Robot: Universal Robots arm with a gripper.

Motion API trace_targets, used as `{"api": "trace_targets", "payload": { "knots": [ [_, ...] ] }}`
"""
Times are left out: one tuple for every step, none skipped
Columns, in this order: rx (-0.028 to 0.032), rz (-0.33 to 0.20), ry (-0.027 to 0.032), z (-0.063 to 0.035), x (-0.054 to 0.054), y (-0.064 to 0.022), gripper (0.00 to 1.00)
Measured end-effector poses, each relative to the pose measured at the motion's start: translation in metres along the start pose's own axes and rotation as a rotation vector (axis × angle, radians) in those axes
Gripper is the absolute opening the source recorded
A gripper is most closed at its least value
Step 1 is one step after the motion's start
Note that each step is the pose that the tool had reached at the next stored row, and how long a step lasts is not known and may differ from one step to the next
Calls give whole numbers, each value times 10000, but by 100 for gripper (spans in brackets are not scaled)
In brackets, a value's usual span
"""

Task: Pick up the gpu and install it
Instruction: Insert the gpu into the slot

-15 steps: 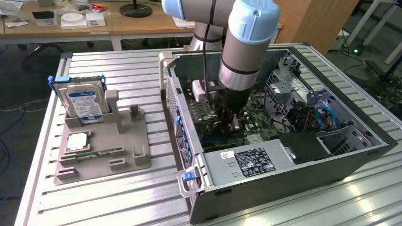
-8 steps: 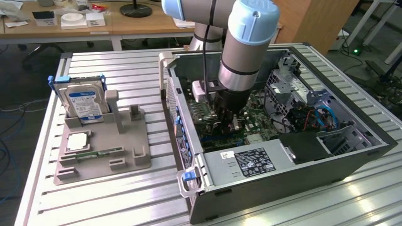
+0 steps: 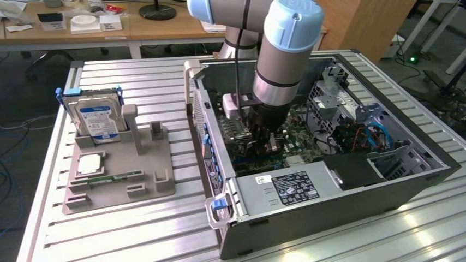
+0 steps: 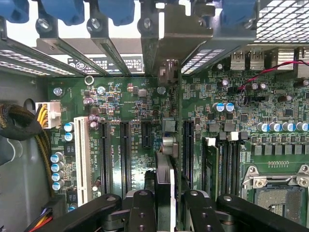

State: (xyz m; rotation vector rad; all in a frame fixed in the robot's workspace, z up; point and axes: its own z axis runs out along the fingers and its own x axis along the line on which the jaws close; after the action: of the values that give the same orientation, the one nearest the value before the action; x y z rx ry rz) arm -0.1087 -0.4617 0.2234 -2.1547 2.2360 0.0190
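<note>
Down inside the open computer case [image 3: 407, 180], the gripper [image 4: 165, 203] is clamped on the gpu [image 4: 165, 179], its black fingers [image 4: 141, 208] pressing the thin card from both sides so that it stands on edge between them. In the wrist view the card runs straight ahead of the gripper, its pale metal end bracket [image 4: 169, 46] reaching up among the rear slot covers [image 4: 108, 48] with their blue clips [image 4: 70, 10], and its lower edge sits over the green motherboard [image 4: 130, 106]; whether it is seated in a slot cannot be told. Just beside the card on one side lie black expansion slots [image 4: 124, 154] and a white slot [image 4: 82, 159]; on the other side sit memory slots [image 4: 227, 164] and, farther off, the empty processor socket [image 4: 277, 193]. In the exterior view the arm [image 3: 287, 60] comes down into the case, and near the gripper, toward the camera, is the grey power supply [image 3: 291, 188]. Well apart from the gripper, toward the exterior view's left, a grey parts holder [image 3: 120, 180] rests on the slatted table [image 3: 131, 234], carrying an upright hard drive [image 3: 98, 120] with a blue label, a processor chip [image 3: 89, 164] and a narrow green memory stick [image 3: 113, 176].
</note>
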Motion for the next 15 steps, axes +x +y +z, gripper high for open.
{"api": "trace_targets", "payload": {
  "knots": [
    [0, -2, -1, 0, 0, 6, 27],
    [-2, -3, -1, 0, 0, 8, 27],
    [-4, -5, 0, -1, 1, 9, 27],
    [-4, -4, 1, -1, 1, 11, 27],
    [-4, -1, 2, -1, 1, 12, 27],
    [-4, -1, 1, -1, 1, 12, 27],
    [-4, 0, 1, -1, 1, 12, 27],
    [-5, -1, 2, 0, 1, 12, 27],
    [-6, -1, 3, 2, 2, 13, 27],
    [-6, -1, 3, 5, 2, 13, 27],
    [-7, -1, 4, 8, 2, 13, 27],
    [-7, -2, 5, 12, 2, 13, 27],
    [-6, -2, 5, 15, 2, 15, 27],
    [-4, -1, 4, 19, 2, 16, 27],
    [-1, -1, 2, 25, 2, 18, 27]
  ]
}}
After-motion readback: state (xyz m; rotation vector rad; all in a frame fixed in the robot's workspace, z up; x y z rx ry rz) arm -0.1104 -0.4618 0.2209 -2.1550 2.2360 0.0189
